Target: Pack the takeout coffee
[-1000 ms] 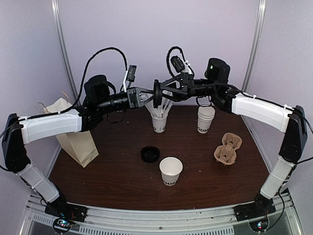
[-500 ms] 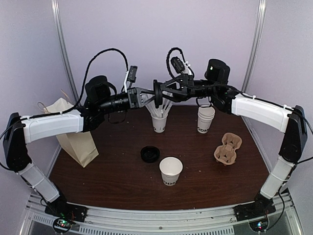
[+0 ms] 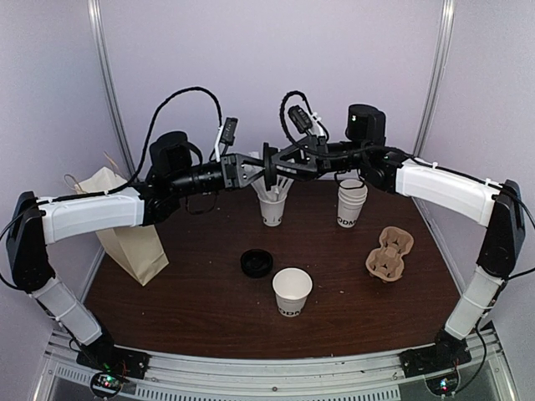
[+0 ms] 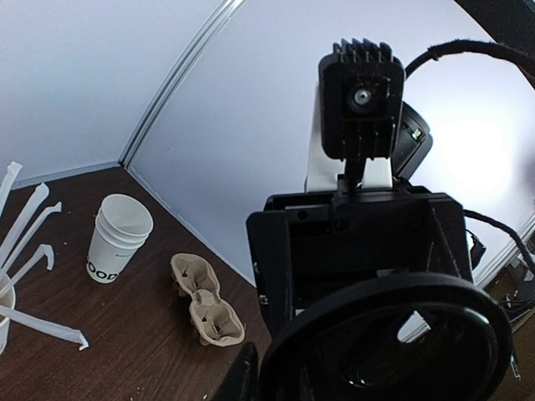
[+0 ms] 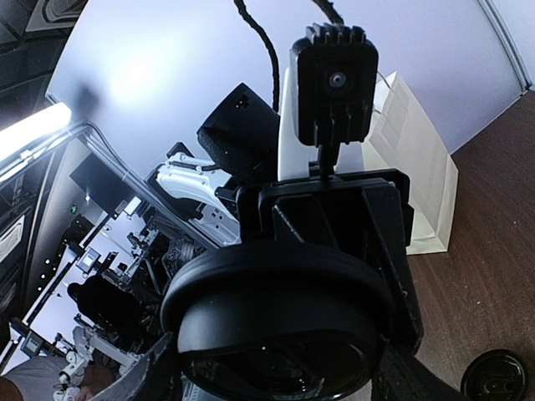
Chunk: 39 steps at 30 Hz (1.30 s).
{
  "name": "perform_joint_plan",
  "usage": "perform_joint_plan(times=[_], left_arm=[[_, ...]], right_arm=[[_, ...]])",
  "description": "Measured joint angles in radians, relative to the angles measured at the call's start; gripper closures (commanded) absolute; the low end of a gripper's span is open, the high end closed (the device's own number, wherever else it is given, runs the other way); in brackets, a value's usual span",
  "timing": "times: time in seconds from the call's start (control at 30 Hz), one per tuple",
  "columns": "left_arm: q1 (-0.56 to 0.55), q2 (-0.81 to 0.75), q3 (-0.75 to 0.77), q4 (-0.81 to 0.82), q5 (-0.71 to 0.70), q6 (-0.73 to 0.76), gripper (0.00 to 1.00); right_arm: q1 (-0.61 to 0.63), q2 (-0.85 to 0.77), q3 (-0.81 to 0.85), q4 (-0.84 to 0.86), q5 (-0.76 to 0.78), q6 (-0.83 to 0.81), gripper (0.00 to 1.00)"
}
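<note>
The lid (image 3: 268, 159) could be dropped in this mid-air handover if the left hand (image 3: 259, 171) is released before a firm hold is taken. It is pinched by the nearly closed left hand; the right hand (image 3: 279, 170) is spread wide around it, seemingly not yet pressing. The cup (image 3: 292, 291) is seen lidless on the tabletop (image 3: 192, 292) below.

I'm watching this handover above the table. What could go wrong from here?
1. The left gripper pinches the lid in mid-air with the right gripper straddling it. A badly timed release could drop it, perhaps onto the cup of straws.
2. The two grippers are very close, so they could knock together.
</note>
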Motion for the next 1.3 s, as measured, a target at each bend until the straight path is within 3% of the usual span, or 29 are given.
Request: perform_joint_plan(times=[0.17,0.33,0.63,0.87,1.03,1.3], left_arm=[[0.0,0.0,0.0,-0.024,-0.015,0.018,0.54],[0.0,-0.016,-0.004,-0.133,-0.061,0.087,0.47],[-0.001,-0.219,-0.056,-0.483,-0.176,0.305,0.46],[0.0,-0.327,-0.097,-0.621,-0.293,0.405,0.46],[0.0,-0.332,-0.121,-0.67,-0.34,0.428,0.46],[0.0,-0.334,-0.138,-0.676,-0.372,0.432,0.46]], right_arm=[[0.003,0.0,0.019,-0.086,0.0,-0.055,0.32],[0.003,-0.003,0.063,-0.253,0.014,-0.187,0.32],[-0.002,-0.051,0.183,-0.831,0.198,-0.729,0.31],[0.072,-0.05,0.271,-1.189,0.447,-1.072,0.32],[0.171,0.008,0.331,-1.371,0.638,-1.215,0.33],[0.288,0.148,0.378,-1.514,0.859,-1.312,0.32]])
